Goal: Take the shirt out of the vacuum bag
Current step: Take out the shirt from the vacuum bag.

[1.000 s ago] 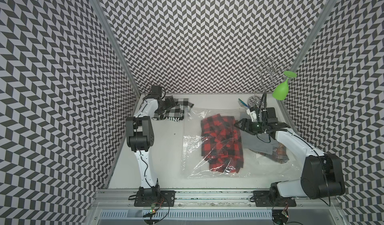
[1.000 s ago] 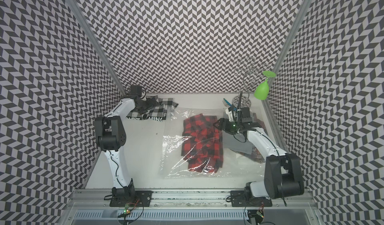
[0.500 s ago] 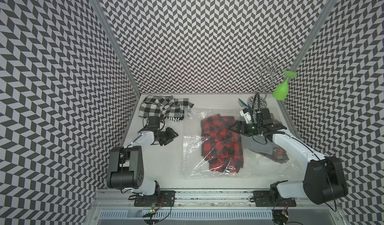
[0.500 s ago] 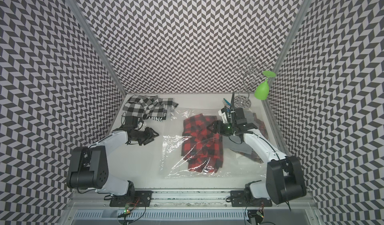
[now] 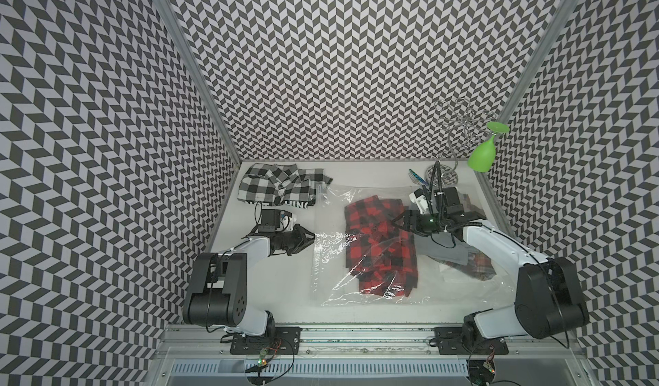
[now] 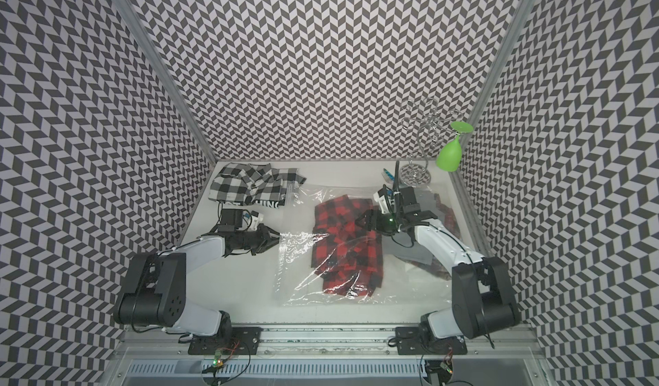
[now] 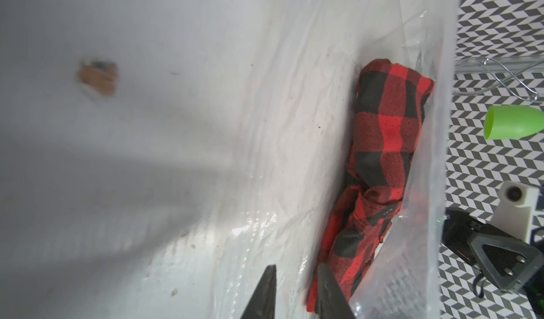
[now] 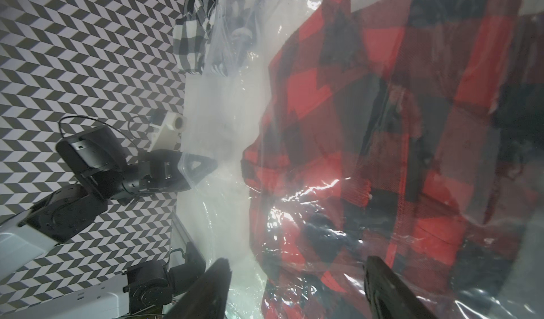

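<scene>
In both top views the vacuum bag (image 5: 330,259) lay flat across the middle of the table (image 5: 278,277). The red and black checked shirt (image 5: 378,245) was inside it, under the clear film. The left gripper (image 5: 309,236) sat low at the bag's left edge, pointing toward the shirt. The right gripper (image 5: 397,220) was over the far right part of the shirt. A black and white checked cloth (image 5: 281,188) lay in the back left corner, just beside the bag's far corner. A grey cloth (image 5: 442,256) lay under the right arm. At the back right a green glass (image 5: 481,156) hung upside down from a wire rack (image 5: 460,124).

In the left wrist view, the left gripper's fingers (image 7: 266,291) stood close together with a narrow gap showing between them. Wrinkled film at the bag's edge showed in that gap. The shirt lay bunched just past them, inside the bag.

In the right wrist view, the right gripper's fingers (image 8: 216,285) were spread wide with nothing clamped between them. The film-covered shirt filled the space beyond them. The left gripper was visible across the bag, its tip at the plastic's edge.
</scene>
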{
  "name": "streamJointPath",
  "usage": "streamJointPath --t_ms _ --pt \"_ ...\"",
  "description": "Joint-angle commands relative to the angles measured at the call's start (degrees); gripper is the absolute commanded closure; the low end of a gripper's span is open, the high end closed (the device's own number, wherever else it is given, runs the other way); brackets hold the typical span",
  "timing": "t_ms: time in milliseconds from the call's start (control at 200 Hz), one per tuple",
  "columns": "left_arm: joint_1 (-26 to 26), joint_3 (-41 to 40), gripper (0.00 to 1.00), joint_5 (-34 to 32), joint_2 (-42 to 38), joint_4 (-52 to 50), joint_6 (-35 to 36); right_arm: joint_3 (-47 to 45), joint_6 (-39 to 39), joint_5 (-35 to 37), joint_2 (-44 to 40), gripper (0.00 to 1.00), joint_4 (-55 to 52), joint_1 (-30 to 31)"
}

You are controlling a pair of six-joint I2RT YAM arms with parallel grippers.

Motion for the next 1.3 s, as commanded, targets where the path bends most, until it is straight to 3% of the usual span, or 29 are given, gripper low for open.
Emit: streamJointPath --t_ms 0,446,676,771,1146,1297 --pt "-2.45 1.39 0.72 3.08 0.61 3.67 -0.59 -0.82 -0.80 0.80 1.38 0.27 3.10 -0.21" --pt "-12.29 4.76 0.63 8.47 7.75 9.31 -1.47 1.29 -3.10 0.33 4.71 0.28 1.48 -4.85" --pt "-15.72 5.37 0.35 7.13 11.57 12.63 -2.87 -0.27 -3.63 0.23 5.91 0.28 2.61 -6.34" --pt "-16.74 5.73 0.29 6.28 13.85 13.31 -2.91 -1.04 -3.81 0.33 6.09 0.28 2.89 -6.73" --pt "-20.00 8.84 0.25 0.05 19.01 15.64 -4.05 -3.04 -4.36 0.44 6.19 0.29 3.59 -7.46" --pt "-21.52 10.77 0.33 -0.85 20.57 16.26 -4.36 -3.84 -4.07 0.52 6.45 0.31 4.18 -7.53"
